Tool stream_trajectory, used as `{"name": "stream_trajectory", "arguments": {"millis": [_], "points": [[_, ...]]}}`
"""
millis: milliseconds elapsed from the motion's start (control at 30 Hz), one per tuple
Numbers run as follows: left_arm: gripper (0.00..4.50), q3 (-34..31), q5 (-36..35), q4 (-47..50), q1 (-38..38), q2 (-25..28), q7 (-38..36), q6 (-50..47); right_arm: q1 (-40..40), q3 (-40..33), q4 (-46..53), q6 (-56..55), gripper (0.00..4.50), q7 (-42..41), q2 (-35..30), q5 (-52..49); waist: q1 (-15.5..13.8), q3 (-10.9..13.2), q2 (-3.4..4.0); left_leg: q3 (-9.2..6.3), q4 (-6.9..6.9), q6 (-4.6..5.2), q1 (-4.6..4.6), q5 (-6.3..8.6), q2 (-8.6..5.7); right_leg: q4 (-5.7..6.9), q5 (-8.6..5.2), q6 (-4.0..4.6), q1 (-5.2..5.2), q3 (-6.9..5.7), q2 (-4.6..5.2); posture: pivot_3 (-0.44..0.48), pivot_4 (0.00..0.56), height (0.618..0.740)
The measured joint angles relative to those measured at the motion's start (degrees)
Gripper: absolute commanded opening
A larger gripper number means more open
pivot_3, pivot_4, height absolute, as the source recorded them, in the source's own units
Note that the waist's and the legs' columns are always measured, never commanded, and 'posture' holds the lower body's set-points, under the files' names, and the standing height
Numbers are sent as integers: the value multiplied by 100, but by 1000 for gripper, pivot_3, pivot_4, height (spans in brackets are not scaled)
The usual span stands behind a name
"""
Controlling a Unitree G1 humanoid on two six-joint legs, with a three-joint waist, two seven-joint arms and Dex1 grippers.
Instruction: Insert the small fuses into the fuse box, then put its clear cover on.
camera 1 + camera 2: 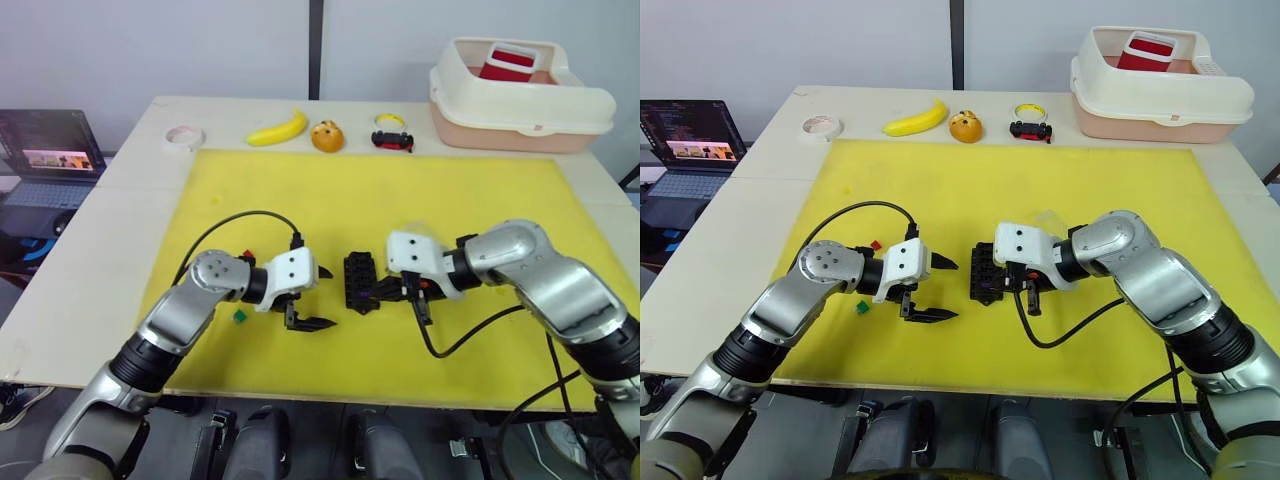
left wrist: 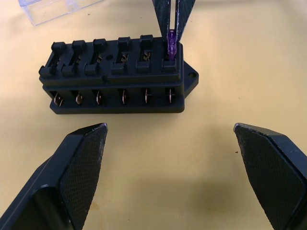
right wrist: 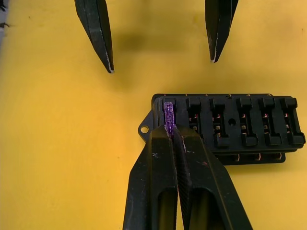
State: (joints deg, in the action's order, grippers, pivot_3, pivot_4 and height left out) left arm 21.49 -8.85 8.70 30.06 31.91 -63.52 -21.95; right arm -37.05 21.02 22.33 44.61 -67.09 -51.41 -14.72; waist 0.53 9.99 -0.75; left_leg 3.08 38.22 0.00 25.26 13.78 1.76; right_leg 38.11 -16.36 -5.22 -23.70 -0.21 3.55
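Precariously, the right hand (image 3: 169, 136) pinched a purple fuse (image 3: 168, 117) over the fuse box's (image 2: 115, 76) end slot, where slight tilt could jam it; the left hand (image 2: 170, 167) gaped empty beside the box.

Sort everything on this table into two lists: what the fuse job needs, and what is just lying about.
Needed for the job:
black plastic fuse box
purple fuse, pinched in the right gripper
green fuse and red fuse on the mat
clear plastic cover

Just lying about:
yellow banana
orange fruit
toy car
tape roll
cream lidded bin
laptop
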Motion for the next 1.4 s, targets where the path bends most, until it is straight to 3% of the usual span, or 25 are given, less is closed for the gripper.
{"name": "stream_trajectory", "arguments": {"millis": [133,467,1000,1133,1400], "points": [[4500,0,0,0,0,4,0,0,1,-4,14,7,1362,7,0,-15,-1,0,0,0,0,0,0,0,0,0,0,0,0,0,0,0,150,740],[4500,0,4,-1,0,10,0,0,2,-11,24,29,1362,97,64,-36,1,0,0,0,0,0,0,0,0,0,0,0,0,0,0,0,150,740],[4500,0,17,-9,1,12,0,2,-69,-710,-14,619,1362,356,374,-810,0,0,0,-2,0,0,0,0,0,0,0,0,1,-1,0,0,150,740],[4500,0,22,-11,1,12,0,3,232,-786,-15,499,12,455,483,-865,-8,0,0,-2,0,0,0,0,-1,-1,0,0,3,-2,1,0,150,740],[4500,-1,35,-11,0,45,0,10,788,-854,-12,-62,12,467,539,-917,1,0,0,-4,0,0,-1,0,-1,0,0,0,3,-2,-1,0,150,740]]}}
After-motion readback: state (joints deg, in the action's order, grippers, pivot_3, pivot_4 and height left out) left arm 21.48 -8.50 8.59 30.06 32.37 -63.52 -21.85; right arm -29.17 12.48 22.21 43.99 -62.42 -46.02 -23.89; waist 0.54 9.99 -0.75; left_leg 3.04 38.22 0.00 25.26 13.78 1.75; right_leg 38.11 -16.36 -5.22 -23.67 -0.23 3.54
